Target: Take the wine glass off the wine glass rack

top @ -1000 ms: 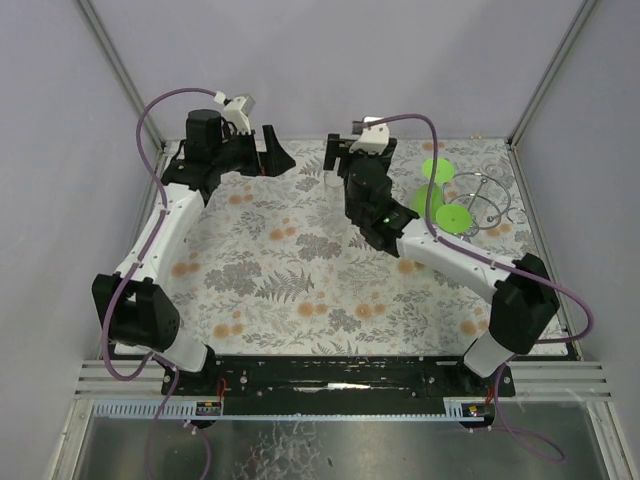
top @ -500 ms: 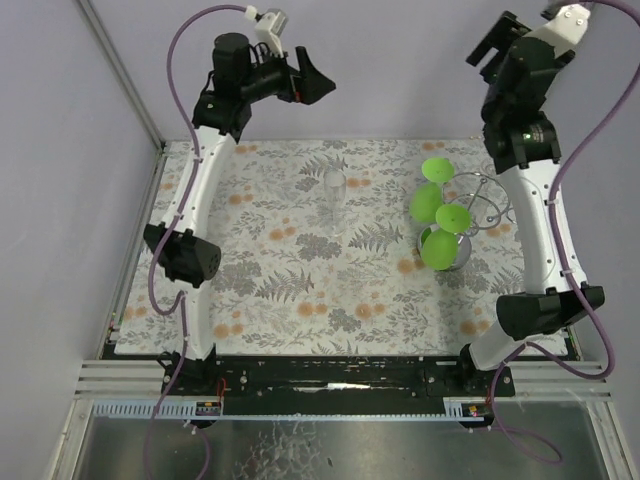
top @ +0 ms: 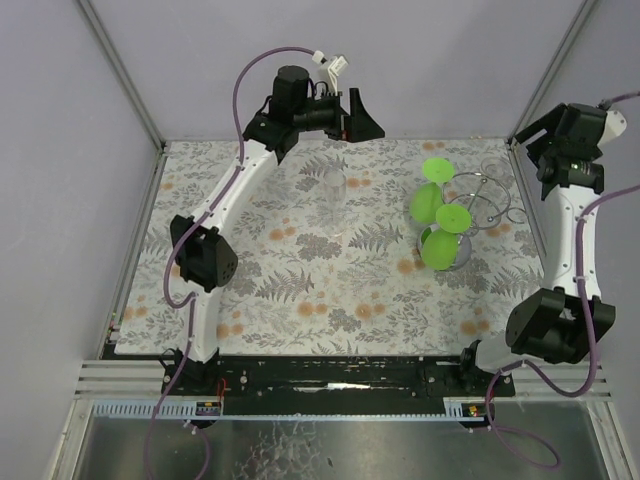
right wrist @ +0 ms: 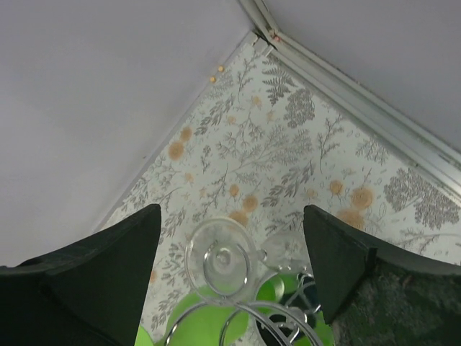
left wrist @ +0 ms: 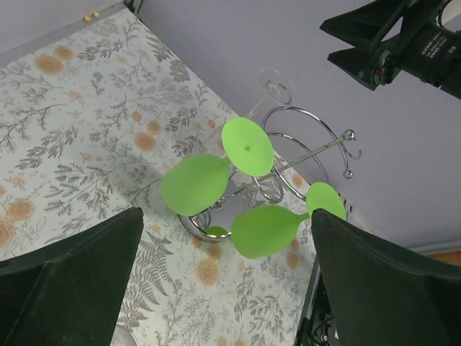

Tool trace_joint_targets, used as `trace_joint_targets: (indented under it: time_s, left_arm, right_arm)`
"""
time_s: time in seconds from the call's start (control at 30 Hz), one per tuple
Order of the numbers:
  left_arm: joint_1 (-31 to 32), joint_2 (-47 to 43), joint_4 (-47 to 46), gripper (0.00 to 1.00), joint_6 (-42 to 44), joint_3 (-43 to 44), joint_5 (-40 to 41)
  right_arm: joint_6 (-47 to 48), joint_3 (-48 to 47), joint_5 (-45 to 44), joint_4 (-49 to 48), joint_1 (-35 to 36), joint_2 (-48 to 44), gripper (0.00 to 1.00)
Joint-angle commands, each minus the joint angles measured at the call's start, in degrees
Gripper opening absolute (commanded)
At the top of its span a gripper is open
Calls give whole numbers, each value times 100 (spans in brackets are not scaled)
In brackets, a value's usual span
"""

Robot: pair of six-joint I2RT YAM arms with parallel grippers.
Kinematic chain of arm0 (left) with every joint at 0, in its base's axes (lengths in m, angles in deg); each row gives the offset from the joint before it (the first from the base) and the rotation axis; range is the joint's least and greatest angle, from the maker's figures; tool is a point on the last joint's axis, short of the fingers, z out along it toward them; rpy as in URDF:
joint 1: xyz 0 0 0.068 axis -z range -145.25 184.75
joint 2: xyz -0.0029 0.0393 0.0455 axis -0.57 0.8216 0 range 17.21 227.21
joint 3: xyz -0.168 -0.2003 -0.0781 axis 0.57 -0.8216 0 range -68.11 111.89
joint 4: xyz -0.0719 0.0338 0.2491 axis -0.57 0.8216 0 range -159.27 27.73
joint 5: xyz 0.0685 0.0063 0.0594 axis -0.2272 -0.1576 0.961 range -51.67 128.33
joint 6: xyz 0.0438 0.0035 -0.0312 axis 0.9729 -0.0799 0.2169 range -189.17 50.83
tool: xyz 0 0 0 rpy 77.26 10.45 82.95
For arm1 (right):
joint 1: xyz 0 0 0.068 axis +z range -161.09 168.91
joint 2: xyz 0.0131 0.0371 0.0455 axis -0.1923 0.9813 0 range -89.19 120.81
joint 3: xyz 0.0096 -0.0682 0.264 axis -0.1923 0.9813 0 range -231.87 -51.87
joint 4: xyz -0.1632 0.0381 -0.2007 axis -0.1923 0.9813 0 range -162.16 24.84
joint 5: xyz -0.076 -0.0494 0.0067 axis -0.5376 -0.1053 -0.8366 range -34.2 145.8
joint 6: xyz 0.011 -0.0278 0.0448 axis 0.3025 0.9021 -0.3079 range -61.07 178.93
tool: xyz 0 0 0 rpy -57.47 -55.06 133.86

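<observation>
On the table (top: 300, 275), which is floral-patterned and enclosed by plain grey walls:

1. Wine glass (top: 335, 188). Clear, standing upright on the table toward its far middle. It is off the rack and well to the left of it, apart from both arms.

2. Wine glass rack (left wrist: 317, 150). Silver wire, at the far right of the table near the right wall. Its round ring base sits on the cloth and its looped arms spread at the top. Two green glasses (left wrist: 247, 146) hang on it upside down with their flat feet uppermost (from above they read as green discs). One further clear glass (right wrist: 220, 256) hangs inverted on the arm nearest the far corner, its round foot up.

3. Left fingers (left wrist: 72, 259). Spread wide apart with nothing between them. They are held high over the far edge of the table, just beyond the wine glass in the top view. The left wrist view looks across at the rack.

4. Right fingers (right wrist: 86, 252). Also spread wide apart and empty. They are held high by the right wall, beyond the rack. The right wrist view looks down on the hanging clear glass and the far corner of the table. They are apart from both rack and glasses.
</observation>
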Motion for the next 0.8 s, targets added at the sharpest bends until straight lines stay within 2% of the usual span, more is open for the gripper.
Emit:
trace_joint_targets:
  time_s: [0.0,0.23,0.47,0.77]
  left_arm:
    - [-83,-511,-567,100,-231,-280,-251]
    - [-82,-797,-626,100,-150,-802,-274]
    - [-83,-855,-496,100,26,-827,-331]
    - [-91,-862,-432,100,73,-856,-386]
  right_arm:
    - [-484,380,838,-254,-258,-530,85]
    - [-1162,1359,1265,-861,-531,-828,84]
    - [-2008,2174,1778,-1728,-598,-872,80]
    - [-2445,2434,1879,-2158,-607,-824,75]
